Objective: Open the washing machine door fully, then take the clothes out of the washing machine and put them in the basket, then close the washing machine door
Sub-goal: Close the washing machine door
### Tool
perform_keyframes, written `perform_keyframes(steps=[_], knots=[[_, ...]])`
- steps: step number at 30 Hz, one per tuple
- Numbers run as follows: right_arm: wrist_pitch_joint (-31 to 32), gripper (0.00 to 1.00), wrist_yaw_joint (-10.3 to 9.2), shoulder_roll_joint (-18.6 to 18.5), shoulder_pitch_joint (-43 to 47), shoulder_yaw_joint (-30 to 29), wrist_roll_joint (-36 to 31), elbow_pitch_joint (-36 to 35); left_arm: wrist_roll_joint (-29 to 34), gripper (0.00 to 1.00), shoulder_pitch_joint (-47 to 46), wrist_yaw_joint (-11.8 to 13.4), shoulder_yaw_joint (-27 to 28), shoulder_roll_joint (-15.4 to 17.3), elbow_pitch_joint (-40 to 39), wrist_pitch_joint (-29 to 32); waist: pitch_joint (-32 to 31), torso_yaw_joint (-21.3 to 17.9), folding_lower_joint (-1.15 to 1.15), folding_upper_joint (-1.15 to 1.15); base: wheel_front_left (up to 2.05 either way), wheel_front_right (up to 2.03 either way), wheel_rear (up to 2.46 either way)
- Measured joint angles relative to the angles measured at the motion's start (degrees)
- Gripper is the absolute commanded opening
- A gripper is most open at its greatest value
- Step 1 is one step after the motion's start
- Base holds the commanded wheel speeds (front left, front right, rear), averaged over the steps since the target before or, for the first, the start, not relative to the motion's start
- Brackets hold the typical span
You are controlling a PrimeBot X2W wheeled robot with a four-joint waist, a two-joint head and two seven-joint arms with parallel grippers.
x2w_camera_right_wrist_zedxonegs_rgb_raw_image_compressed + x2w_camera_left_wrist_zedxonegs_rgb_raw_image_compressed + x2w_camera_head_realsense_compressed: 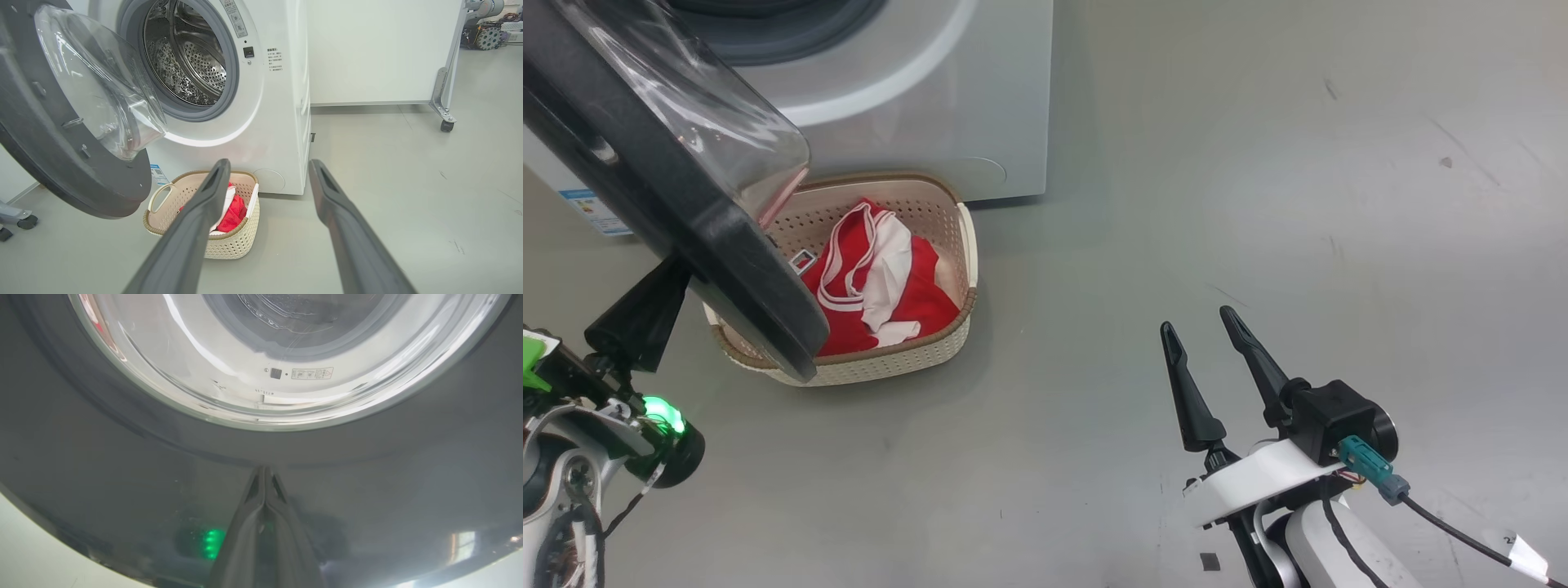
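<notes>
Right end effector [1197,320] nearest, high over the bare floor [1258,204], fingers spread, holding nothing, well clear of everything; right wrist view has it aimed between the basket and the washer's right edge.

Left end effector [263,470]: fingers pinched together, nothing between them; tips look to be touching the outer glossy black rim of the washing machine door [727,269], just below the glass bowl; head view puts it behind the door's lower edge.

Door hangs open, swung out over the left part of the basket [882,371]; whether it is at full swing, cannot tell.

Basket sits on the floor just in front of the washing machine [278,122], near its lower front panel; the clothes [907,286] lie inside it, red with white trim, bunched, nothing draped over the rim.

Drum [192,69] in the right wrist view looks empty as far as visible; its lower part is in view.

Status, my read: open step done, unload done; only the door close is left; left arm looks placed to push the door shut; watch that the swing clears the basket's rim.
</notes>
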Motion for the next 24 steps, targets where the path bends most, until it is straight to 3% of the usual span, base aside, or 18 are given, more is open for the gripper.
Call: perform_keyframes(steps=[24], knots=[[0.0, 1.0, -1.46, 0.07, -0.02, 0.93, 1.74, -2.21, 3.11, 0.0, -7.98, 0.02, 1.99, -1.91, 3.09, -11.88, 2.78, -12.39, 0.0, 0.0, 0.0, 0.0, 0.0]])
